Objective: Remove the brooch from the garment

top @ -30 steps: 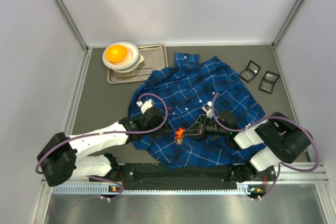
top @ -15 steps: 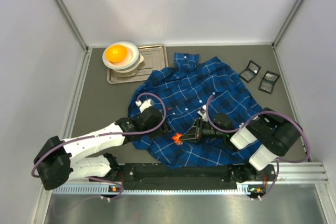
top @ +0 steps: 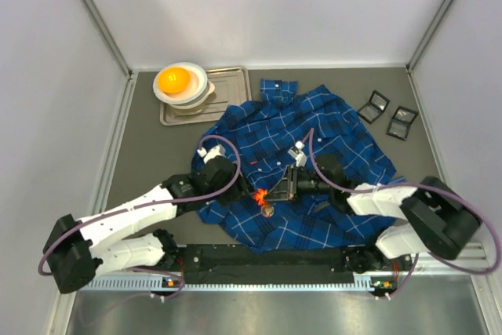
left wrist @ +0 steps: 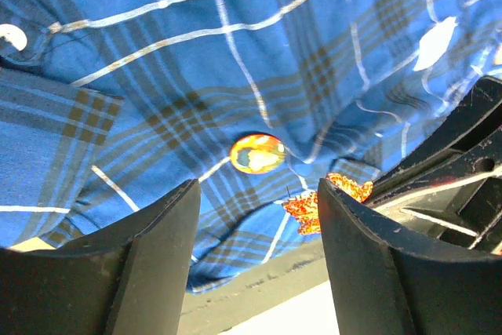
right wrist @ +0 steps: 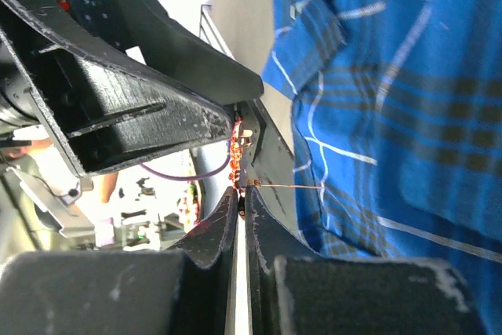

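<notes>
We reckon we're about halfway: right gripper (top: 273,191) pinches the glittery orange leaf-shaped brooch (left wrist: 333,194) down by the near hem of the dark-blue plaid button-up shirt (top: 314,127), pin (right wrist: 274,187) seemingly not yet out of the cloth, while left gripper (left wrist: 257,190) hovers wide open beside it, holding nothing.

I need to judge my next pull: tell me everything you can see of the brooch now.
The brooch is a small orange-red, glittery, jagged leaf-like piece on the blue plaid garment near its edge. The right gripper is shut on it, orange showing between its fingertips, a thin wire running to the cloth. A glossy amber oval lies beside it; whether joined, I cannot tell. The open left gripper is apart from it.
</notes>
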`<state>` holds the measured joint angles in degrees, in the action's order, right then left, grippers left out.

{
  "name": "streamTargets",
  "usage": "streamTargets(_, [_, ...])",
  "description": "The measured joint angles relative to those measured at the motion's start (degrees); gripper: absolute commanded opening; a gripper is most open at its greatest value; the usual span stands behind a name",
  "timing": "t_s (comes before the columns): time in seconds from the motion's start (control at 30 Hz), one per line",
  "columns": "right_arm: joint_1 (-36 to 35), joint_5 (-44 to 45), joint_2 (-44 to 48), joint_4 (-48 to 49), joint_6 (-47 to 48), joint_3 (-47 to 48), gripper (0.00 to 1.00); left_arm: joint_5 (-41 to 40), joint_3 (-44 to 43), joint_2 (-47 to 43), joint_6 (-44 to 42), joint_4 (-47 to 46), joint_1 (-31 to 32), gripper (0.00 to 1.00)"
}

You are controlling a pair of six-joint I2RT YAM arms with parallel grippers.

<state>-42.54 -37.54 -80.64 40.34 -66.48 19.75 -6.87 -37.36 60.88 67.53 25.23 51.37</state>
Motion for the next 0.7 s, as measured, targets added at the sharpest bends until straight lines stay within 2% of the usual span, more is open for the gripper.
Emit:
streamTargets(0.13, [0.4, -0.3, 5.4, -8.7, 5.0, 4.7, 0.00, 1.7, -3.7, -3.5, -3.1, 2.1, -0.4, 0.63])
streamTargets(0.33, [0.5, -2.6, 8.8, -15.2, 2.4, 5.2, 0.00, 1.4, -4.2, -14.1, -15.7, 1.0, -0.4, 0.62])
streamTargets(0.47, [1.0, -4.5, 14.3, -18.1, -1.4, 5.0, 0.00, 5.1, 0.2, -21.6, -26.9, -8.5, -0.4, 0.60])
streamTargets(0.53, [1.7, -5.5, 17.0, -19.2, -3.4, 5.0, 0.00, 8.9, 3.3, -23.7, -32.6, -14.1, -0.4, 0.54])
streamTargets(0.63, [3.5, -6.9, 21.1, -21.5, -5.8, 5.0, 0.00, 14.4, 4.8, -21.4, -40.4, -19.9, -0.1, 0.53])
streamTargets(0.7, [5.0, -8.1, 23.5, -22.4, -7.7, 5.0, 0.00, 16.9, 4.7, -18.4, -46.4, -23.0, 1.0, 0.56])
